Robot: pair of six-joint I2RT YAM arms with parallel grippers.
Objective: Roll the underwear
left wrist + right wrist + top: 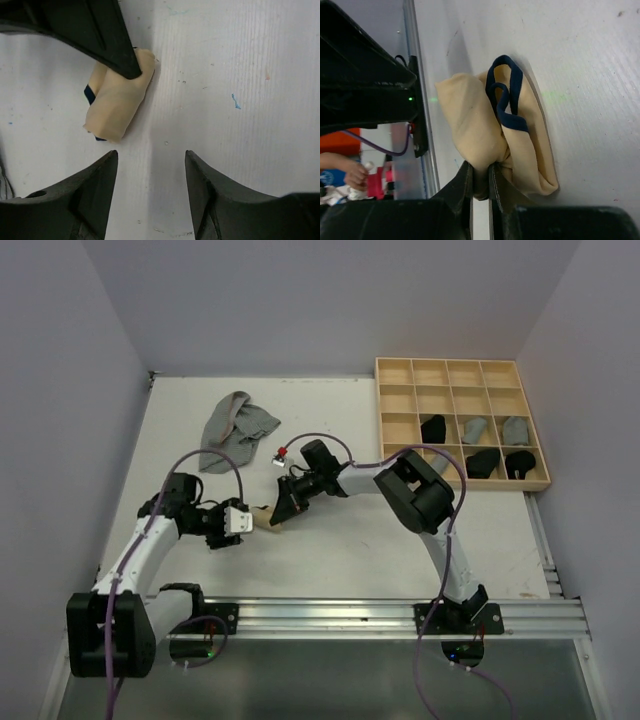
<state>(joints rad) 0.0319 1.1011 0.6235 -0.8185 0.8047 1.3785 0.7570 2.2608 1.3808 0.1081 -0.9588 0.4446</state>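
Tan-beige underwear (117, 100), rolled up midway across the tabletop (240, 75), is pinched at its edge by the narrow right gripper (481, 186) while the left gripper (151, 159) gapes empty just left of it; best hold that pinch firm so the roll cannot unwind.

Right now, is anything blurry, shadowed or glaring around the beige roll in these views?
Top external view: even light, sharp, soft shadows only. Left wrist view: the beige underwear roll is clear, a faint shadow band crosses the table beside it. Right wrist view: roll sharp, right gripper nearly black, a faint green glow on the table.
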